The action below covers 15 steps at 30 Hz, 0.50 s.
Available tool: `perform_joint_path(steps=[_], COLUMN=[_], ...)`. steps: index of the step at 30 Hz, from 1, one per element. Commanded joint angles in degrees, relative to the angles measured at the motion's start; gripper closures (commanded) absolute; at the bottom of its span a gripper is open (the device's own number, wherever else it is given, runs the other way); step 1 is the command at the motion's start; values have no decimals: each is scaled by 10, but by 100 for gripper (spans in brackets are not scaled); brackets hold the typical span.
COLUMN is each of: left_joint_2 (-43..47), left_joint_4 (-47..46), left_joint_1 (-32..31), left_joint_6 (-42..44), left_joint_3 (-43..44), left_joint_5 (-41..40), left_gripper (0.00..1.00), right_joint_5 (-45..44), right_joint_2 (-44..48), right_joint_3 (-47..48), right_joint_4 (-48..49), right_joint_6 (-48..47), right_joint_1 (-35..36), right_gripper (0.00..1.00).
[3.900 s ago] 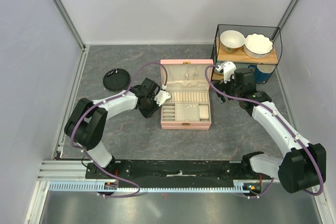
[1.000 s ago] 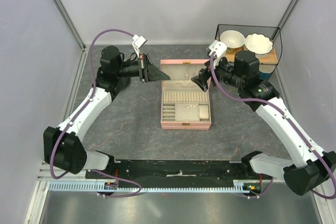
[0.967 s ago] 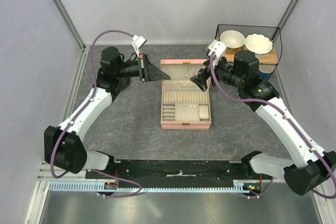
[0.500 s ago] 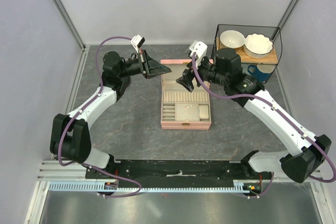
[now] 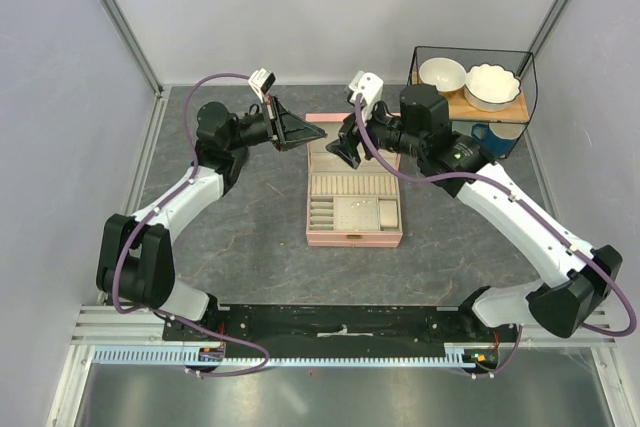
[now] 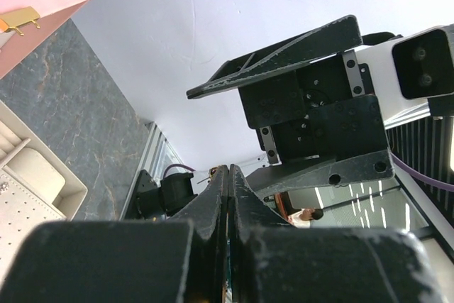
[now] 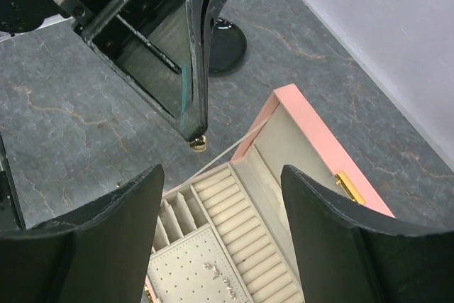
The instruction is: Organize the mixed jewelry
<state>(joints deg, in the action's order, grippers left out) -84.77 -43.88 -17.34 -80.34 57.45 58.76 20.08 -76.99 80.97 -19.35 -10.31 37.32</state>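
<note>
Nearest me, the grey, marble-veined table (image 5: 240, 237) carries a pink rectangular box (image 5: 330, 240), open, with a small gold clasp (image 5: 352, 238) on its front wall. Inside, the box is cream-lined. It has a band of soft ridged rolls, a few narrow slots on the left, a square cell on the right and a dotted pad between them. Some of the mixed jewelry (image 5: 357, 205) lies on that pad as pale specks. Above the box's raised lid, near the middle of the top view, the two sets of fingers face each other. The left fingers (image 7: 200, 69), black and wedge-shaped, are clenched with no gap. A tiny gold-brown piece (image 7: 197, 145) shows right at their tips, pinched there as far as I can tell. The right fingers (image 7: 106, 232), matte black and broad, stand apart, released, near that tip and holding nothing. Beyond the left fingers sits a glossy black round dish (image 7: 225, 46); I cannot tell what is in it. At the upper right, a black wire basket (image 5: 470, 49) holds two white bowls (image 5: 441, 75), one smooth and one scallop-rimmed, on a wooden board (image 5: 450, 102).
</note>
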Motion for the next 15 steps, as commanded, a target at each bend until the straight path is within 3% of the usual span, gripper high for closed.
perform_joint_path(steps=[1, 15], left_joint_2=[0, 0], left_joint_4=[-28, -32], left_joint_1=[3, 2], left_joint_6=[-16, -16], left_joint_3=[-3, -3], left_joint_5=[-8, -8], left_gripper=[98, 98], right_joint_5=[10, 14], right_joint_2=[-10, -26], right_joint_3=[38, 53], right_joint_4=[5, 3], right_joint_6=[6, 18], right_joint_1=[4, 7], right_gripper=[25, 42])
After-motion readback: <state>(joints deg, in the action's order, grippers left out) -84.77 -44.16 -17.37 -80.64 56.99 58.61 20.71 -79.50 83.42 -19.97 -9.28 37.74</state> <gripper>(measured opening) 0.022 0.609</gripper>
